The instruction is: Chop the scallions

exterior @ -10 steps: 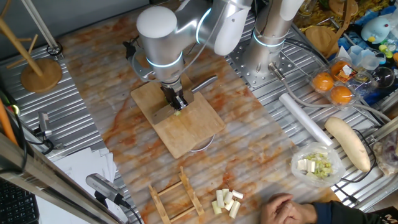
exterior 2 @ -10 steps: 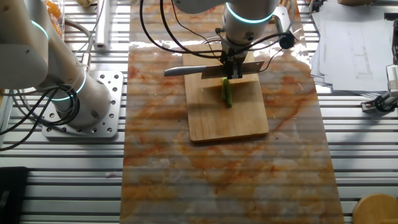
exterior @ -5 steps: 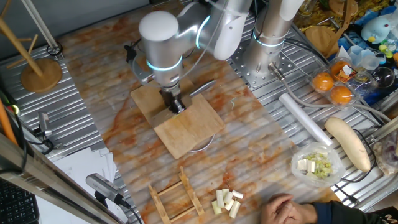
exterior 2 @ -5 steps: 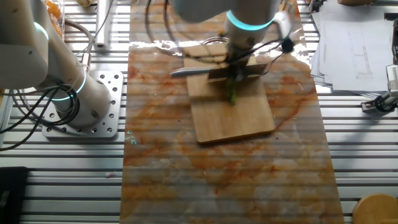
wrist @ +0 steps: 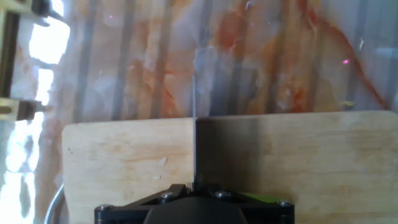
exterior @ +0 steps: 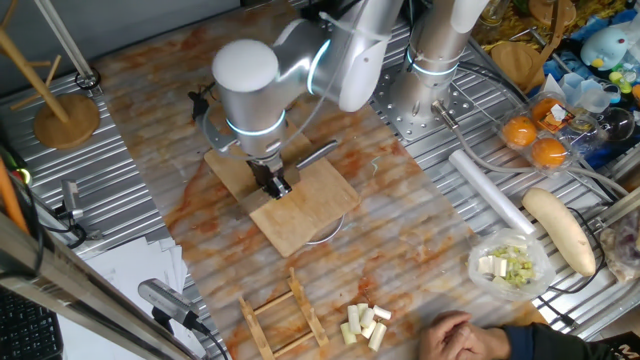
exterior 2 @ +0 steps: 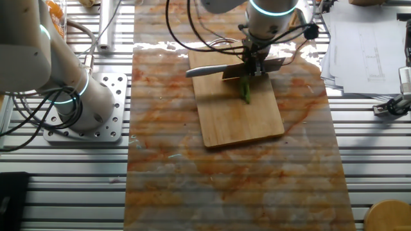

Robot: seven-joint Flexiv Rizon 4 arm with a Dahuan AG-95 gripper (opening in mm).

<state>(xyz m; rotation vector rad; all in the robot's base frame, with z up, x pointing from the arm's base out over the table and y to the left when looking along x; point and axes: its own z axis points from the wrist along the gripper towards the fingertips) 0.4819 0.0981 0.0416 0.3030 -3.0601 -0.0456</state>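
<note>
A short green scallion stalk (exterior 2: 245, 92) lies on the wooden cutting board (exterior 2: 241, 122) near its far end. My gripper (exterior 2: 255, 66) stands right over that end and is shut on a silver knife (exterior 2: 205, 70) held crosswise above the stalk's far tip. In one fixed view the gripper (exterior: 272, 183) hides the scallion; the knife (exterior: 318, 155) sticks out to the right over the board (exterior: 300, 210). In the hand view the blade (wrist: 194, 143) shows edge-on over the board (wrist: 323, 155), with a green sliver at the bottom edge.
Pale cream chunks (exterior: 363, 323) and a small wooden rack (exterior: 285, 318) lie at the near edge, beside a person's hand (exterior: 465, 335). A bowl of whitish bits (exterior: 510, 265), a white roll (exterior: 490, 190) and oranges (exterior: 535, 140) sit to the right. A second arm's base (exterior 2: 83, 102) stands alongside.
My gripper and knife have shifted sideways along the board's far end. The board and the scallion on it have slid a little the same way.
</note>
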